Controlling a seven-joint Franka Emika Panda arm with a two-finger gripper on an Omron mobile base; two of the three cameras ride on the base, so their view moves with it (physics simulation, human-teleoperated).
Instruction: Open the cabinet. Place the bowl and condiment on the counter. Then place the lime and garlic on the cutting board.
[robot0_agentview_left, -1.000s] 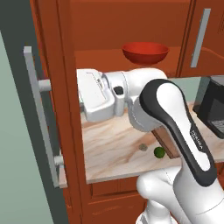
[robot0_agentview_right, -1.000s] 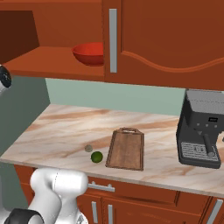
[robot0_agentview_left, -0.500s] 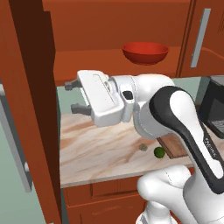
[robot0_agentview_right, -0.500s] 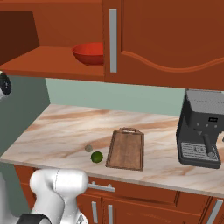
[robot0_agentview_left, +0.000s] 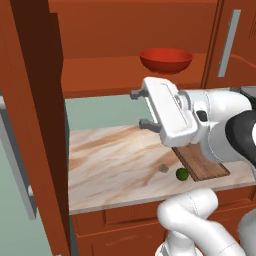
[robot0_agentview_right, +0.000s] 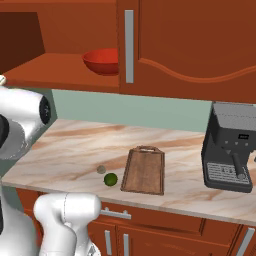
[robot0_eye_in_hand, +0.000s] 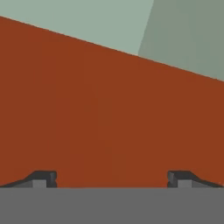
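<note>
The cabinet stands with its left door (robot0_agentview_left: 37, 110) swung wide open; its right door (robot0_agentview_right: 190, 40) is closed. On the open shelf sits the red bowl (robot0_agentview_left: 166, 60) (robot0_agentview_right: 101, 61). The condiment is out of view. My gripper (robot0_agentview_left: 140, 108) hangs open and empty below the shelf, over the counter (robot0_agentview_left: 110, 160), pointing left at the open door. In the hand view the gripper (robot0_eye_in_hand: 111, 179) faces the door's red-brown panel (robot0_eye_in_hand: 100, 118). The lime (robot0_agentview_left: 182, 173) (robot0_agentview_right: 110, 179) and garlic (robot0_agentview_left: 163, 168) (robot0_agentview_right: 101, 169) lie on the counter just left of the cutting board (robot0_agentview_left: 202, 165) (robot0_agentview_right: 144, 170).
A dark coffee machine (robot0_agentview_right: 231, 146) stands on the counter at the right. The open door's grey bar handle (robot0_agentview_left: 15, 160) juts out at the far left. Lower drawer cabinets (robot0_agentview_right: 165, 230) run beneath the counter edge.
The left cabinet door has swung further open to the left. My gripper has drawn back to the right, away from the door, staying open.
</note>
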